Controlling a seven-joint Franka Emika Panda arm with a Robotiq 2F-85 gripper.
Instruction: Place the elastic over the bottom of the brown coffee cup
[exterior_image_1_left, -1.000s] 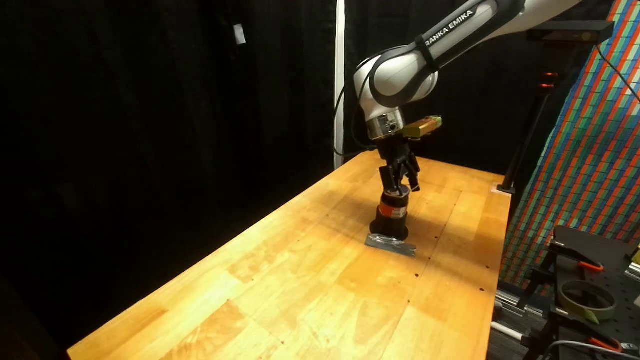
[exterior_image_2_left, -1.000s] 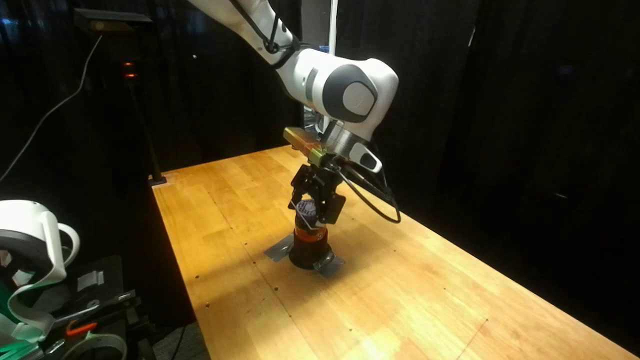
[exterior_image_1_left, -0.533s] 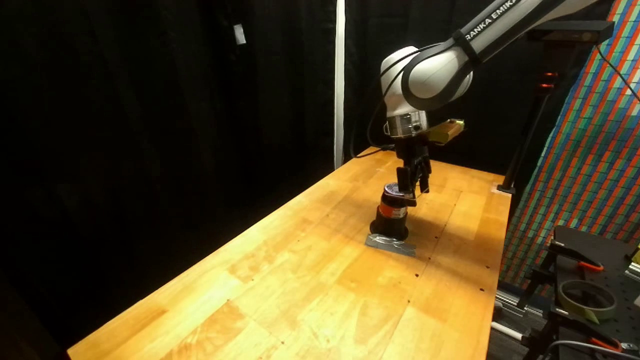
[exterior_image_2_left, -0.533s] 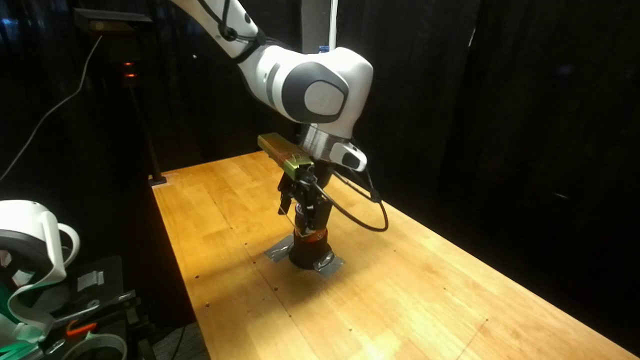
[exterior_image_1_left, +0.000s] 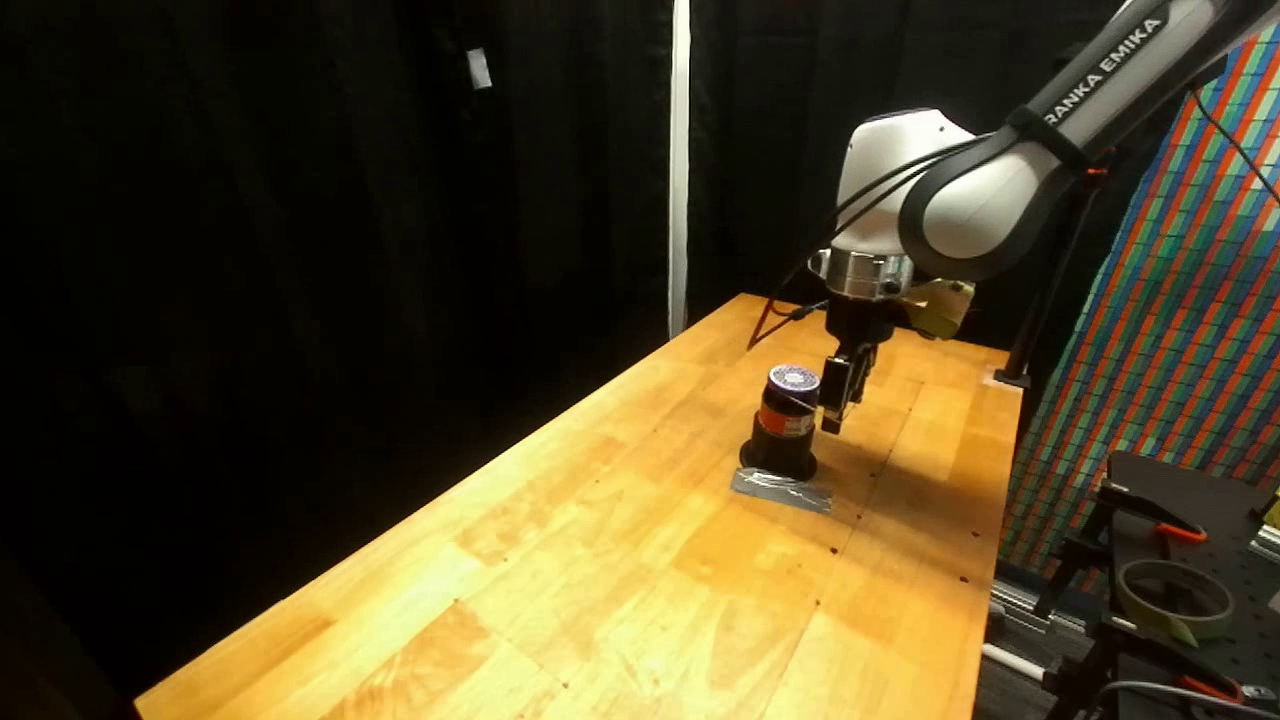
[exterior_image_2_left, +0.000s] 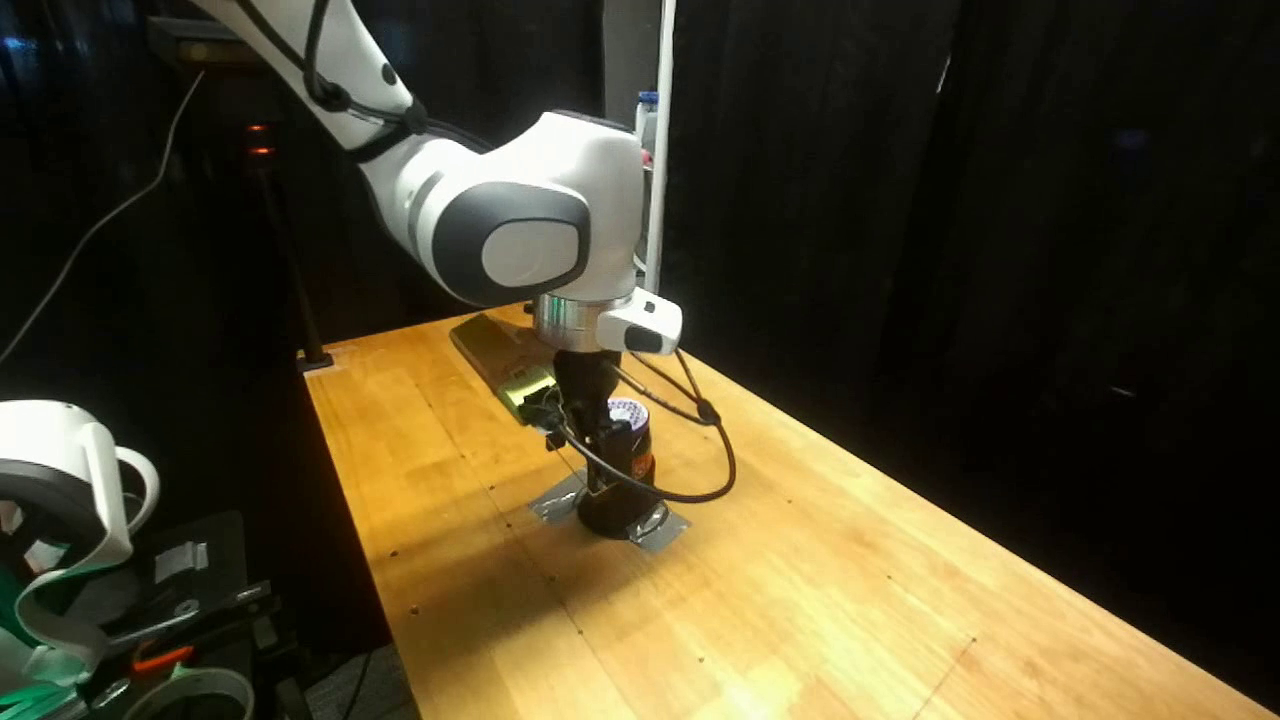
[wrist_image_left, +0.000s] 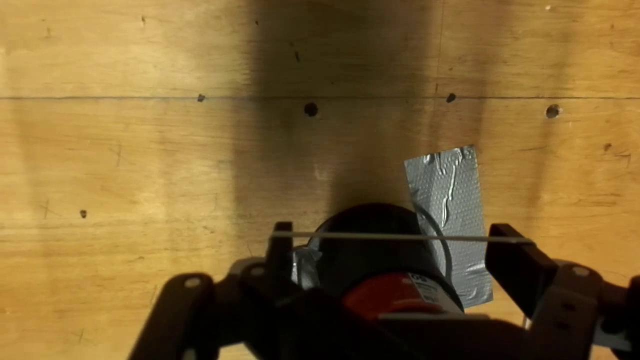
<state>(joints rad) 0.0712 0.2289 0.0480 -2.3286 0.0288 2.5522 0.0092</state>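
The dark coffee cup stands upright in a black base on the wooden table, orange band round its middle, pale patterned end up. It shows partly behind my gripper in an exterior view and low in the wrist view. My gripper points down close beside the cup, its tips below the cup's top; it also shows in the wrist view. The fingers are spread apart. The thin pale elastic is stretched between the fingertips. A thin light line crosses the cup's dark upper part; I cannot tell if it is elastic.
Grey tape strips hold the black base to the table. A camera stand rises at the table's far corner. A side bench with a tape roll stands beside the table.
My gripper has moved from above the cup to beside it and lower, carrying the elastic. The cup's pale top is now uncovered. The cup and base have not moved.
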